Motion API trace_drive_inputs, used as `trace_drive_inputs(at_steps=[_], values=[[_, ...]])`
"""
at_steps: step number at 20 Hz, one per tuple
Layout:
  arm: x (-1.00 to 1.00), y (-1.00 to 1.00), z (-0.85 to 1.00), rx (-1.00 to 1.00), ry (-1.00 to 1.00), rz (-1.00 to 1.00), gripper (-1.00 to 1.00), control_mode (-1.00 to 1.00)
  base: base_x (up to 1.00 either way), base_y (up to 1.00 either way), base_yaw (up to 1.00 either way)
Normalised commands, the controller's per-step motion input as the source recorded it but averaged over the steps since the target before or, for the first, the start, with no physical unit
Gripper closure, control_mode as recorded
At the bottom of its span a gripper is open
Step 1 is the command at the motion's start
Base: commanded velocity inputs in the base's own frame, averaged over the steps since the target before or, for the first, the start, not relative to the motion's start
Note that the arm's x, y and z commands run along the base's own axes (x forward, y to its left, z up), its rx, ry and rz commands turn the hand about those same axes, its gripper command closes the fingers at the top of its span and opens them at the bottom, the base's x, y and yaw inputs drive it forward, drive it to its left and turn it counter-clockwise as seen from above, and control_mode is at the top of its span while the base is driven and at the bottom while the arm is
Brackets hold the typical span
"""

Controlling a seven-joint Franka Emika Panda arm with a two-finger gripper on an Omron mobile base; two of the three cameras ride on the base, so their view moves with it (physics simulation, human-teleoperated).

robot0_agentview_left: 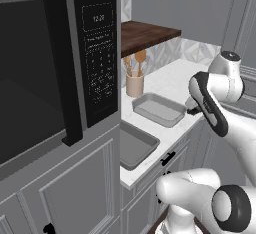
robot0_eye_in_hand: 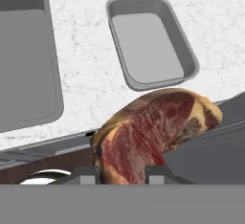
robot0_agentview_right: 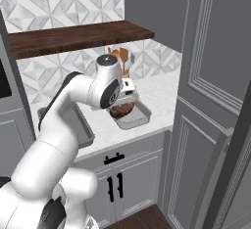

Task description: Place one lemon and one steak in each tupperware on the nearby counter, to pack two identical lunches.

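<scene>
My gripper is shut on a raw red steak, which hangs over the counter's front edge. In the right base view the steak sits under the hand, at the near rim of the smaller grey tupperware. That tupperware is empty, as is the larger one to its left. From the left base, both tupperware lie on the white counter, and the arm hides the steak. The lemon is out of view.
A beige holder with wooden spoons stands behind the smaller tupperware. The dark wooden shelf runs above the counter. A black microwave fills the left side, and a tall grey cabinet closes the right.
</scene>
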Motion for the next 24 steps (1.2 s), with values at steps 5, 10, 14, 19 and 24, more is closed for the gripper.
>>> trace_drive_inputs(at_steps=[5, 10, 14, 19, 24], values=[[1.0, -0.02, -0.22, 0.0, 0.01, 0.07, 1.0, -1.0, 0.0, 0.0, 0.0], [0.62, 0.0, -0.55, 0.0, 0.0, 0.04, 1.0, -1.0, 0.0, 0.0, 0.0], [0.06, 0.02, -0.38, -0.01, 0.0, 0.0, 1.0, -1.0, 0.0, 0.0, 0.0], [0.64, 0.3, -0.31, 0.0, 0.0, 0.09, 1.0, -1.0, 0.0, 0.0, 0.0], [0.74, 0.14, -0.19, 0.0, 0.0, 0.19, 1.0, -1.0, 0.0, 0.0, 0.0]])
